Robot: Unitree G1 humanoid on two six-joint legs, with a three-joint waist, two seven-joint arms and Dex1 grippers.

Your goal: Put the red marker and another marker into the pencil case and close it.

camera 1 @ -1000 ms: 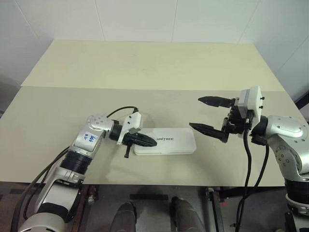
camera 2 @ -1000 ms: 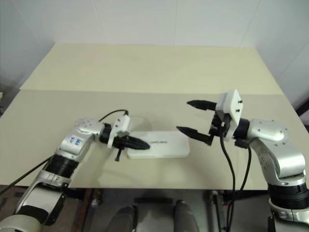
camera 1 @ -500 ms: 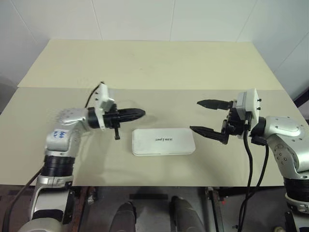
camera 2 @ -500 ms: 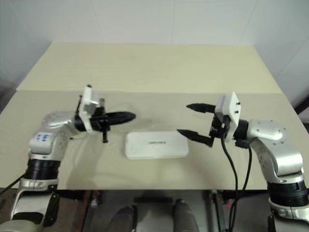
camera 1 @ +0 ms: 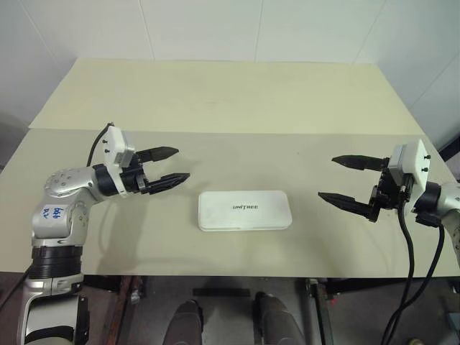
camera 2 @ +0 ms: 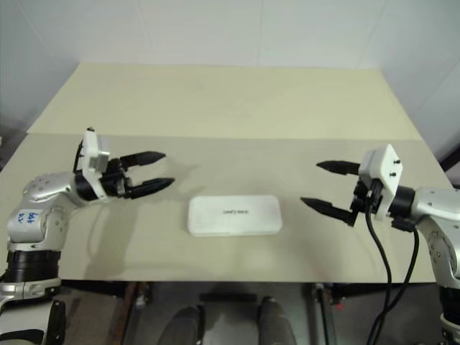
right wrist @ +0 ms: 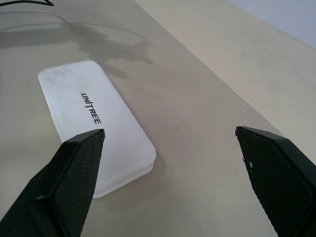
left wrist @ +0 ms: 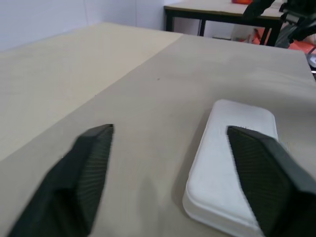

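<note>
**Case shut, both claws spread**

Closed and flat on the beige table — the white pencil case, lid down, "UNITREE" lettering facing up, long side running left to right, close to the table's near edge. No marker to be seen on the tabletop.

Off to the case's left, above the table and apart from it: left gripper, fingers spread wide, nothing between them, pointing roughly level toward the right. Well apart on the case's right side: right gripper, likewise released and empty, aimed back toward the left.

Seen between the fingers of the left wrist view — the case's rounded end. Same case, lettering legible, in the right wrist view.
</note>
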